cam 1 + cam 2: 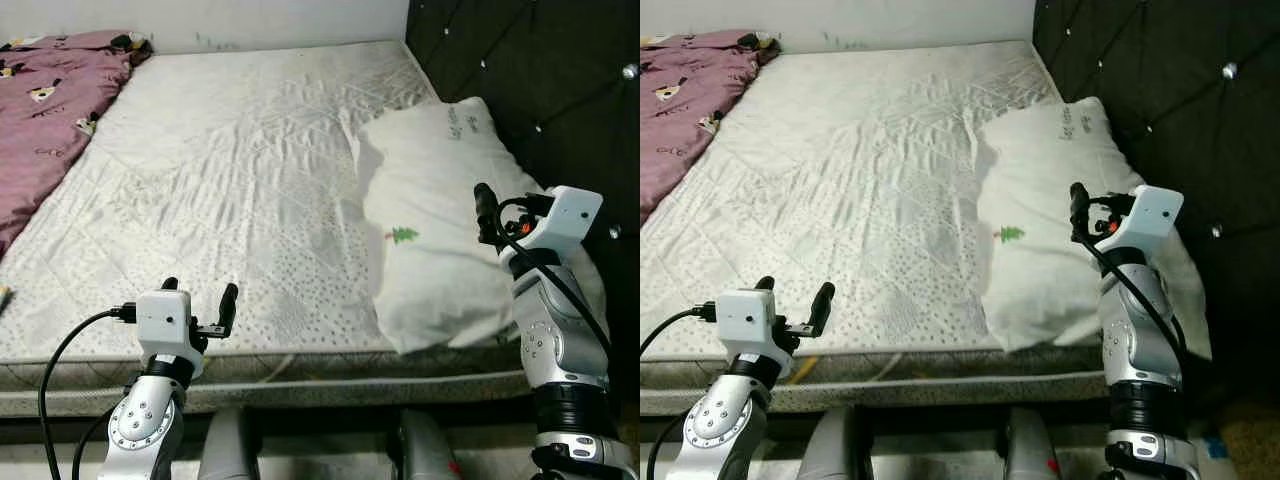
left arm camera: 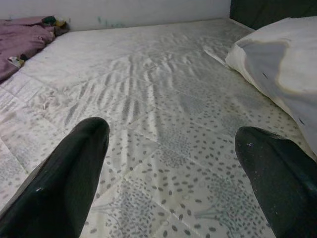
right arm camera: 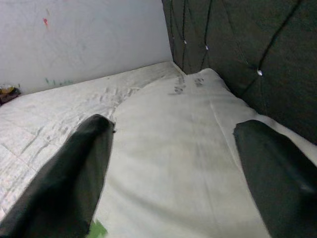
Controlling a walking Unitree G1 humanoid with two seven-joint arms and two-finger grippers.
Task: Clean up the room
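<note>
Silver-armed, the left gripper (image 1: 200, 300) hangs at lower left, fingers spread wide and empty, over the quilted, dotted mattress (image 1: 230, 190). At right, a plump white pillow (image 1: 440, 230) lies against the tufted dark headboard (image 1: 530, 80); the right gripper (image 3: 173, 173) hovers open above it. A crumpled mauve blanket (image 1: 50, 110) fills the upper left.

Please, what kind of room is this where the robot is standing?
Most likely a bedroom. A wide mattress with a quilted white cover lies before the robot, a white pillow rests against a dark tufted headboard, and a purple blanket is bunched on the far left side.
</note>
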